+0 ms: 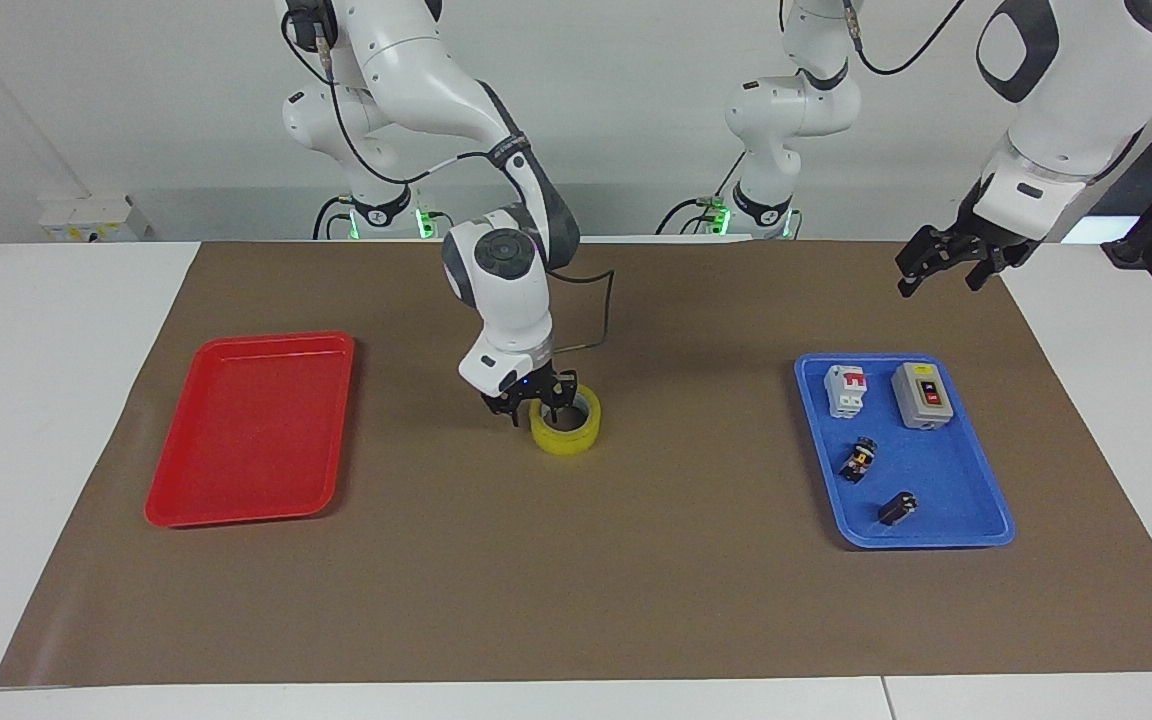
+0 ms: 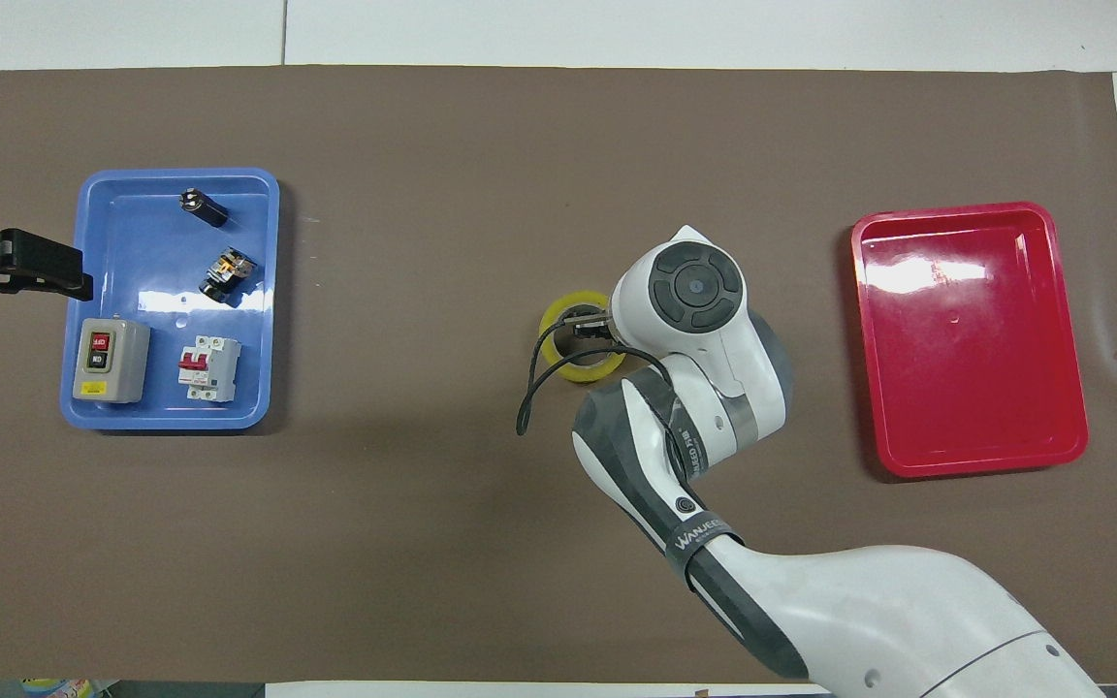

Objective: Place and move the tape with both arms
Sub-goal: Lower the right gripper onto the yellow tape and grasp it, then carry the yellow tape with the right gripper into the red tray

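The yellow tape roll [image 1: 572,441] lies flat mid-mat; it also shows in the overhead view [image 2: 573,372]. My right gripper [image 1: 536,415] is down at the roll's edge toward the right arm's end, open, with one finger inside the ring and one outside it. The overhead view shows the gripper [image 2: 586,328] in the ring, largely under its own wrist. My left gripper [image 1: 939,285] waits open in the air over the mat, at the blue tray's corner nearest the robots toward the left arm's end; in the overhead view [image 2: 74,271] it is beside that tray.
A blue tray [image 1: 936,470] [image 2: 146,242] holds a grey switch box with a red button [image 1: 921,395], a white breaker [image 1: 847,390] and two small dark parts. A red tray [image 1: 246,430] [image 2: 966,339] lies toward the right arm's end. A brown mat covers the table.
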Robot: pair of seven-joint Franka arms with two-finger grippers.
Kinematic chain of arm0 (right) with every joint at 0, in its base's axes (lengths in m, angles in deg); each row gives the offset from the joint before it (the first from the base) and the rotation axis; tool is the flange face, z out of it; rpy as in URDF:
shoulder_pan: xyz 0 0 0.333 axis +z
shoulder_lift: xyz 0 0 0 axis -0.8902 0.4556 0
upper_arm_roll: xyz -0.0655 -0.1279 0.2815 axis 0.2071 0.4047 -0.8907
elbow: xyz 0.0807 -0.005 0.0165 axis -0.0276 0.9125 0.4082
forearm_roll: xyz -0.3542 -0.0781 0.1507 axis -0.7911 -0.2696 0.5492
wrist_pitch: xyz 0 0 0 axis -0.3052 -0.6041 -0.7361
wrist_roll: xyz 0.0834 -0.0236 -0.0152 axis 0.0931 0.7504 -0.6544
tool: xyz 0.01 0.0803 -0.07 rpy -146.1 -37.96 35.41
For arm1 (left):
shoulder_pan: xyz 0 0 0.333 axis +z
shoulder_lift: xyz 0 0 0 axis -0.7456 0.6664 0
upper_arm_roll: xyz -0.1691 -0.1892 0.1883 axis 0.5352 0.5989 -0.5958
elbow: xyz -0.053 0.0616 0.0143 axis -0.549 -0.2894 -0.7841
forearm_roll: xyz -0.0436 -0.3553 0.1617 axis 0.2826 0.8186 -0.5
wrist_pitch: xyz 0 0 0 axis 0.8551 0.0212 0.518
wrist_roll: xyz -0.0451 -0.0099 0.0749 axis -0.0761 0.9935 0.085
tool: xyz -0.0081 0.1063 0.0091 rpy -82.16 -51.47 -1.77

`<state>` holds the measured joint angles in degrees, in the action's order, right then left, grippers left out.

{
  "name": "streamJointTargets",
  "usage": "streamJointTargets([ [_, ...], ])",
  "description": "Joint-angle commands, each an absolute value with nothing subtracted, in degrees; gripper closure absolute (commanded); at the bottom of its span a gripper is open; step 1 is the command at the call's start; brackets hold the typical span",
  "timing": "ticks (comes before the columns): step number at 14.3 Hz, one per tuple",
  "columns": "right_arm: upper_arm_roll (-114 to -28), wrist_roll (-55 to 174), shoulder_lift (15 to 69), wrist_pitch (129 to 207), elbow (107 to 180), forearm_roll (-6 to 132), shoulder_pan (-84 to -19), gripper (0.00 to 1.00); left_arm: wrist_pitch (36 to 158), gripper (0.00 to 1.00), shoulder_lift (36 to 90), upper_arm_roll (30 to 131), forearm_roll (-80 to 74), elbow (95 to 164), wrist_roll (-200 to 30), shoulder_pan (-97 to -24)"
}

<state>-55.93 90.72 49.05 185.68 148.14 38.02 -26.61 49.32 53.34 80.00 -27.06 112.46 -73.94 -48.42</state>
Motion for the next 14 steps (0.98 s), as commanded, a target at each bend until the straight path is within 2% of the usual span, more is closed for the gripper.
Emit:
streamJointTargets([
  [1, -56.41, 92.00, 48.31, 187.06, 149.52, 37.34, -27.21, 0.63, 48.79, 0.00, 52.73, 80.39, -26.30, 112.96, -73.10, -47.69],
  [3, -56.41, 92.00, 48.31, 186.36, 148.90, 37.43, -27.39, 1.00, 48.79, 0.00, 52.73, 80.39, -26.30, 112.96, -73.10, -47.69],
  [7, -56.24, 92.00, 48.49, 183.47, 146.45, 37.16, -27.56, 1.00, 48.79, 0.00, 52.73, 80.39, -26.30, 112.96, -73.10, -47.69],
  [11, -56.23, 89.73, 48.31, 171.18, 137.84, 33.56, -33.18, 1.00, 48.79, 0.00, 52.73, 80.39, -26.30, 112.96, -73.10, -47.69],
  [14, -55.71, 82.97, 45.16, 165.97, 137.38, 33.47, -38.26, 1.00, 48.79, 0.00, 52.73, 80.39, -26.30, 112.96, -73.10, -47.69],
])
